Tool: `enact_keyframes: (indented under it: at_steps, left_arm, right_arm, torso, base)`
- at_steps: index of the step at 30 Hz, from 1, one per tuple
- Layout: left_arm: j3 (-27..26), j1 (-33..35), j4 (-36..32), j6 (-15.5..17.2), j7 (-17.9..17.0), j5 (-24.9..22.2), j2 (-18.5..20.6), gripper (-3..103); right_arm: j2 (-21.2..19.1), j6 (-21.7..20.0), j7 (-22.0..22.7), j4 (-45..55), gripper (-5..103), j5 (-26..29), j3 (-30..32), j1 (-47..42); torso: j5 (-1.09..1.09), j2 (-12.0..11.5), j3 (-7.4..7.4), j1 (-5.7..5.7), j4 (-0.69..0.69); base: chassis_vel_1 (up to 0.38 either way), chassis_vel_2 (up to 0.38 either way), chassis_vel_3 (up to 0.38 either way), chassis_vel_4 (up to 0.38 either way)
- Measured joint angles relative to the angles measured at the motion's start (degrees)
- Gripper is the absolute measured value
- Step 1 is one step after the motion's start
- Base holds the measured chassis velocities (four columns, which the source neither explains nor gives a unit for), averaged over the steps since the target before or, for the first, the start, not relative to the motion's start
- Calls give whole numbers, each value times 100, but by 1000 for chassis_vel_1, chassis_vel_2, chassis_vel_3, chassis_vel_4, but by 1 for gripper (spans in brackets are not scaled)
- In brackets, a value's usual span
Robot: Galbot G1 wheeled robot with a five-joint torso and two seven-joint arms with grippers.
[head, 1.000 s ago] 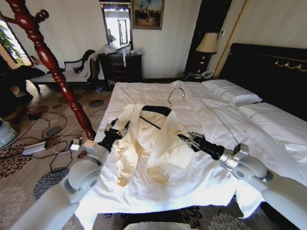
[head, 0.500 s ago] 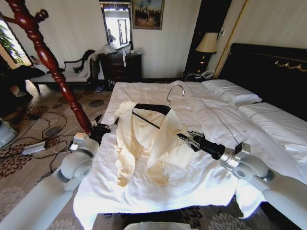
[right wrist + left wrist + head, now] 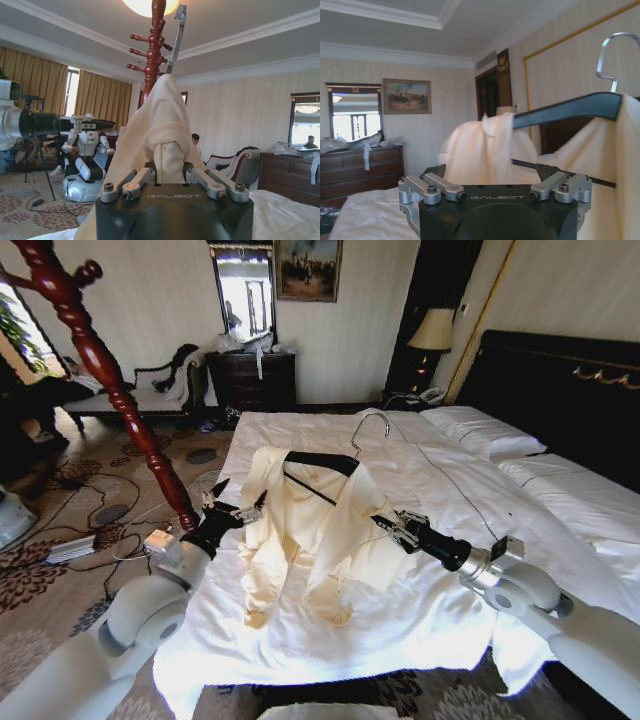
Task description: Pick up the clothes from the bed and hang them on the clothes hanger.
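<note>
Clothes held up above bed, partly draped over clothes hanger. Right pincer clamped on fabric fold. Left pincer apart, empty, beside left shoulder. Judged midway: left shoulder on hanger, hanging pending.

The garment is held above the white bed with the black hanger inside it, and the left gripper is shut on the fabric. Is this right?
Not quite. The left gripper is open and grips nothing, as the left wrist view shows. The right gripper is shut on the garment. The rest is right: it is held above the white bed with the black hanger inside.
</note>
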Motion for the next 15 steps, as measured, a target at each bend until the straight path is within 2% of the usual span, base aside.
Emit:
enact_keyframes:
  at_steps: [5,8,11,14,15]
  left_arm:
    - [285,48,29,60,3,389,-173,100]
    - [474,49,149,92,54,810,-272,100]
    - [535,15,223,98,99,914,-284,101]
    - [633,-149,365,94,191,929,-264,86]
    - [633,-149,365,94,191,929,-264,86]
  right_arm:
    - [3,-2,-1,16,20,-25,-1,-29]
    - [-3,-9,-1,20,20,-31,-5,-31]
    - [-13,-17,0,22,20,-31,-11,-27]
    - [-25,-25,2,27,20,-27,-33,-17]
    - [-25,-25,2,27,20,-27,-33,-17]
  torso:
    - [-1,0,0,0,0]
    - [-2,0,0,0,0]
    - [-1,0,0,0,0]
    - [-1,0,0,0,0]
    - [-1,0,0,0,0]
  base:
    - [0,0,0,0]
    - [0,0,0,0]
    - [0,0,0,0]
    - [0,0,0,0]
    - [0,0,0,0]
